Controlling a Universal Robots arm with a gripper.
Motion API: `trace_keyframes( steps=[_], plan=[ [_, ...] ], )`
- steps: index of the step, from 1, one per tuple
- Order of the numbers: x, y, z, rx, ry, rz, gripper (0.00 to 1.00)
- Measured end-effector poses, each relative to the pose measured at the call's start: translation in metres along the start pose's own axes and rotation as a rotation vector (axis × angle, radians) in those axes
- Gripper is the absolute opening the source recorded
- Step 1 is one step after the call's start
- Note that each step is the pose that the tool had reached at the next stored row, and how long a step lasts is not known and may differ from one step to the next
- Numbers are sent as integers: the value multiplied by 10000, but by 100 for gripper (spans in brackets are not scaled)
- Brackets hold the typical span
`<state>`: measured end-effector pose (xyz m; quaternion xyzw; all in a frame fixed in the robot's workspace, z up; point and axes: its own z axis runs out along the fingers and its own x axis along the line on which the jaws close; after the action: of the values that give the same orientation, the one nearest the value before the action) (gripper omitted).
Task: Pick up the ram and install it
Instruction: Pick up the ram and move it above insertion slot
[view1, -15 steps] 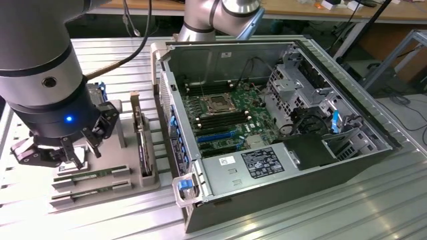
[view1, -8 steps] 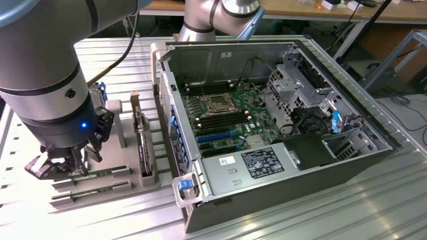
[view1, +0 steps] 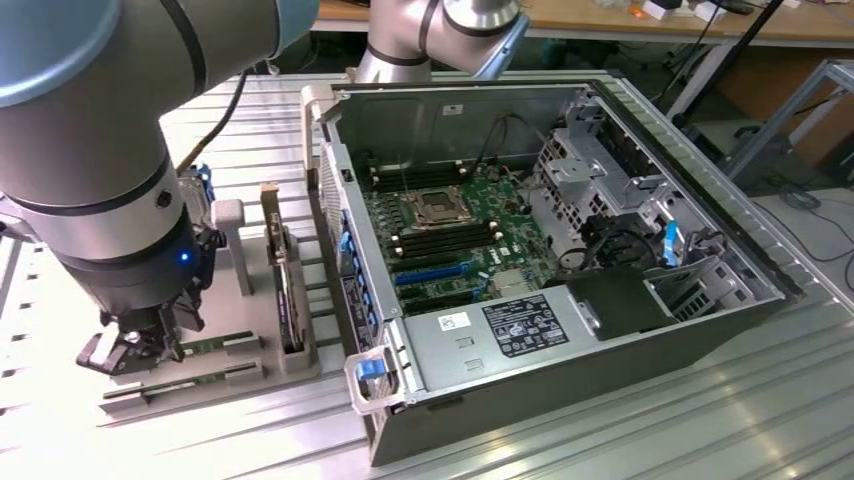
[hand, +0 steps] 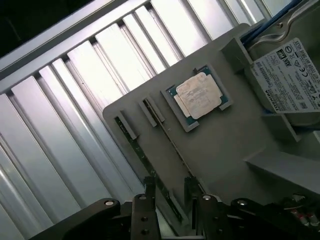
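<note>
Two ram sticks stand on edge in a grey holder tray (hand: 225, 145). One ram (hand: 145, 160) runs between my two fingertips; the other ram (hand: 172, 142) lies just beside it, its near end by one finger (hand: 191, 192). My gripper (hand: 171, 200) is open and low over the tray, with nothing gripped. In the exterior view the gripper (view1: 134, 350) hangs over the tray's end at the exterior view's left, by the two rams (view1: 220, 346) (view1: 187, 379). The open computer case (view1: 561, 330) with its motherboard (view1: 454, 250) lies to the exterior view's right.
A square silver processor chip (hand: 201, 96) sits in a pocket on the tray. A hard drive (hand: 287, 75) lies label up beside it. Ribbed metal table (hand: 75, 125) surrounds the tray. The arm's thick body (view1: 94, 150) looms above.
</note>
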<state>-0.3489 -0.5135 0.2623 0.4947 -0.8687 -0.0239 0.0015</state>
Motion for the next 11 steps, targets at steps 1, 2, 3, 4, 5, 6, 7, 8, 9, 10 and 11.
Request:
trace_keyframes(
  steps=[1,2,3,4,5,6,7,8,9,10,11],
  plan=[
    [0,-1,17,-4,8,-222,36],
    [1,-2,43,-11,23,-565,36],
    [1,-2,62,-18,36,-837,36],
    [2,-4,92,-26,52,-1230,36],
    [2,-5,117,-32,65,-1557,36],
    [3,-6,142,-40,82,-1905,36],
    [3,-7,164,-47,95,-2211,36],
    [4,-9,192,-55,111,-2586,36],
    [4,-9,211,-60,122,-2842,36],
    [5,-10,227,-65,131,-3043,36],
    [5,-11,248,-70,142,-3310,36]
  ],
)
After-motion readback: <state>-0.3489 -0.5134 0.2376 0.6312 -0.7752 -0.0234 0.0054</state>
